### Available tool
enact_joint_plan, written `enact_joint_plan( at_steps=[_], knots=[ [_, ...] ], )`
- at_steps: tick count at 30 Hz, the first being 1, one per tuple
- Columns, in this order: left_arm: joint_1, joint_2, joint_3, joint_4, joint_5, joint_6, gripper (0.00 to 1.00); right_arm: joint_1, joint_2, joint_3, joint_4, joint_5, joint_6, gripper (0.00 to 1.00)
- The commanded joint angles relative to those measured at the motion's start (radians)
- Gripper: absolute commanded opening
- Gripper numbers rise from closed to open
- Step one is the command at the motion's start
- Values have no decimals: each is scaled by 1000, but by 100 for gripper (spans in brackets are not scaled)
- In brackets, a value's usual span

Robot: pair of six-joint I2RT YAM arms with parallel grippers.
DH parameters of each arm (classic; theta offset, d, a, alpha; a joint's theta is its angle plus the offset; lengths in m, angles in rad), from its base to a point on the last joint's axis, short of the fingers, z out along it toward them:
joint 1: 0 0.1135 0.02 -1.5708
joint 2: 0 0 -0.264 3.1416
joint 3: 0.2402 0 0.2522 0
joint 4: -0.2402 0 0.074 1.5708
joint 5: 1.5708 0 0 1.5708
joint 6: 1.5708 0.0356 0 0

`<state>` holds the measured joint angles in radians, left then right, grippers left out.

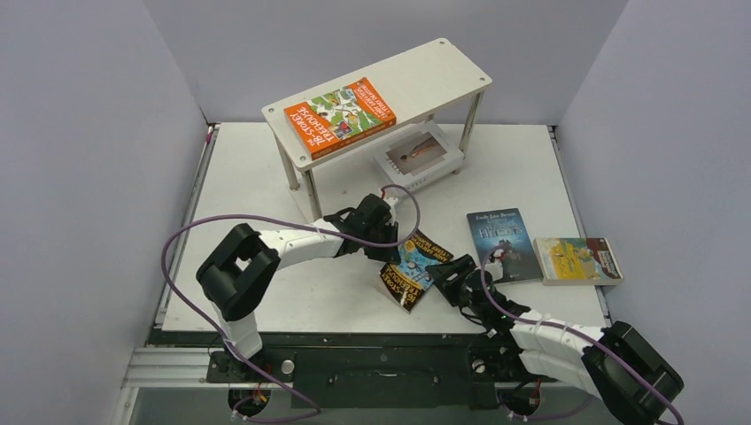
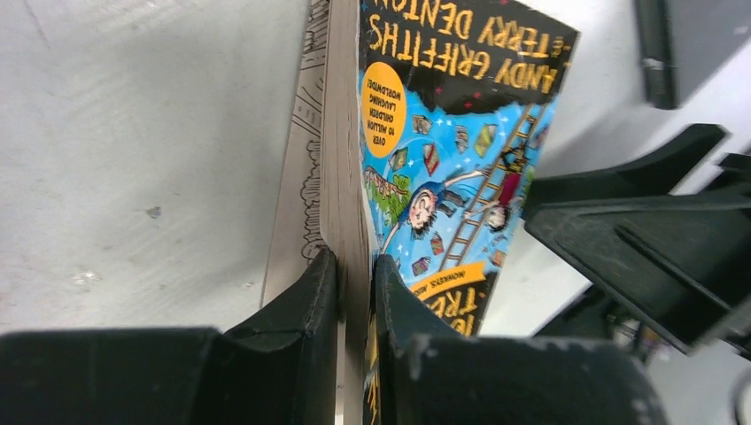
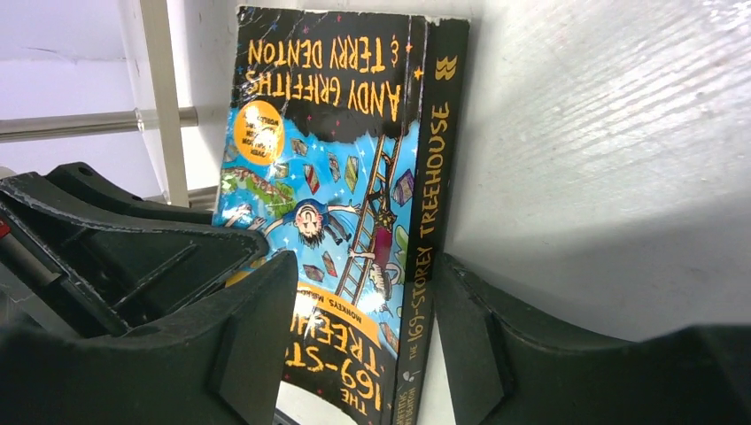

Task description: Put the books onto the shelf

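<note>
The white table (image 1: pixel 310 301) carries a white 2-tier metal-legged shelf (image 1: pixel 443 66), a dark blue-grey paperback (image 1: pixel 502 243) and a yellow-teal paperback (image 1: pixel 577 259).

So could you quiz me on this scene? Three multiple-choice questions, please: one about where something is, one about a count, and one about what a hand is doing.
1. Where is the orange book?
A. On the top board of the shelf
B. On the shelf's lower board
C. Leaning against the wall

2. How many books lie flat on the table, off the shelf and untouched by either hand?
A. One
B. Two
C. Four

3. What is the left hand doing?
A. Hanging open over nothing
B. Clamped on the comic book
C. Resting on the shelf

Answers:
1 A: the orange book lies flat on the shelf's top board.
2 B: only the dark blue book and the yellow-teal book lie there.
3 B: the left wrist view shows it shut on the comic book's edge.
</note>
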<state>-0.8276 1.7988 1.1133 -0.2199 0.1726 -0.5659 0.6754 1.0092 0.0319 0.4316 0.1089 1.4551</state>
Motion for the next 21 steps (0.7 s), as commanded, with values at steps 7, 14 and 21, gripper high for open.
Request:
enact_joint_plan(
  at_steps=[7, 14, 21],
  knots=[
    [72, -71, -136, 377, 435, -260, 0, -22, -87, -51, -63, -116, -72, 60],
    [82, -80, -158, 442, 464, -303, 0, -28, 65, -105, 180, -197, -29, 61],
    [92, -81, -185, 498, 492, -351, 0, -27, 248, -122, 387, -244, 1, 61]
  ],
)
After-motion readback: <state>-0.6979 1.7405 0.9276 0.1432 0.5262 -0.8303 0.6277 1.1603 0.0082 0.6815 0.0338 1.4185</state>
